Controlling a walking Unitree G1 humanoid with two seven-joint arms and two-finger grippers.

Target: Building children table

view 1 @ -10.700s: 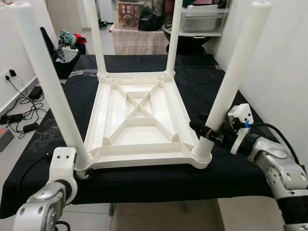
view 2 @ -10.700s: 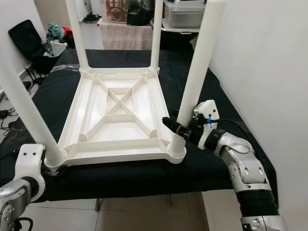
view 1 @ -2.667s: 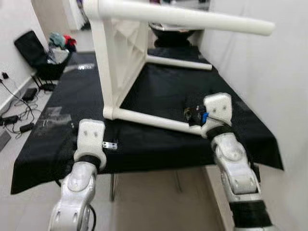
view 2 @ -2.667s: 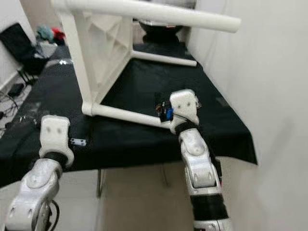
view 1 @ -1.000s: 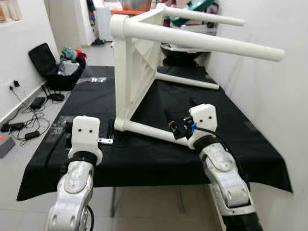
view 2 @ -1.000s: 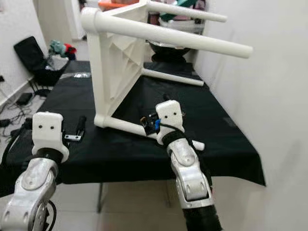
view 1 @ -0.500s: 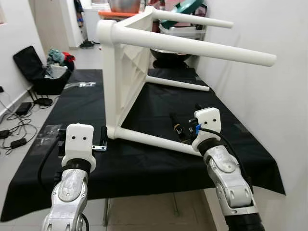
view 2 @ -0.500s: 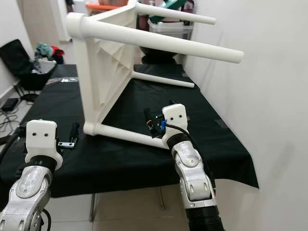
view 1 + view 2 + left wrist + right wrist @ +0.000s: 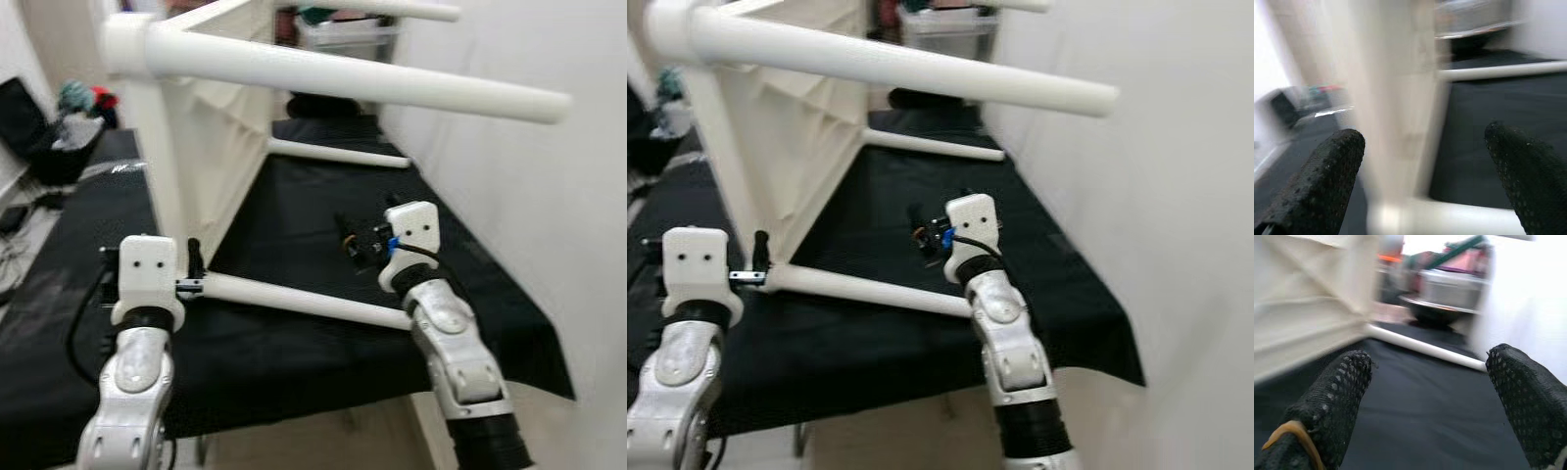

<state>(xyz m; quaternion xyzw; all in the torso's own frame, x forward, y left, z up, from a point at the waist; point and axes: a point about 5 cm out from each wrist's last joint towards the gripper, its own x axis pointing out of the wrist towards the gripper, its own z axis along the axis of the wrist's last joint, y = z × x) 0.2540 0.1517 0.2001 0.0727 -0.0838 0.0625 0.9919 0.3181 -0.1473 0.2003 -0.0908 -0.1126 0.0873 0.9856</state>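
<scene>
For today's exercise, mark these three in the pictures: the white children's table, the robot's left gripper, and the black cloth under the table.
white children's table [image 9: 211,147], left eye view, on its ribbed underside panel.
left gripper [image 9: 1415,181], left wrist view, midway between the open fingertips.
black cloth [image 9: 294,220], left eye view, on a bare patch between the lower legs.

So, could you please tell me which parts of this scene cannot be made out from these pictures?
- Tabletop face of the white children table: turned away in both eye views, with its far corner cut by the top edge.
- Floor clutter: eye views, blurred and too small to identify.
- Shelf items: right wrist view, motion-blurred.
- Left gripper: left wrist view, blur hides whether it touches the table.
</scene>
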